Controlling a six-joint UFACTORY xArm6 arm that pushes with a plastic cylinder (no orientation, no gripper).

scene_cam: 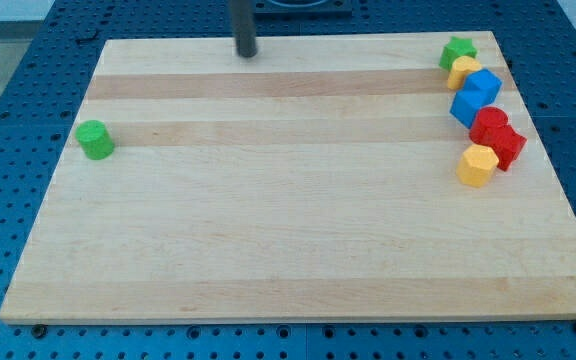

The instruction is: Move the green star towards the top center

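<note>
The green star [457, 50] lies at the board's top right corner, touching a yellow block [463, 71] just below it. My tip [245, 53] rests near the top edge of the board, left of centre, far to the left of the green star. Nothing touches the tip.
Below the yellow block, along the view's right edge, sit two blue blocks [476, 95], a red cylinder [488, 123], a red block [508, 147] and a yellow hexagonal block [477, 165]. A green cylinder [95, 139] stands alone at the view's left. The wooden board [288, 240] lies on a blue perforated table.
</note>
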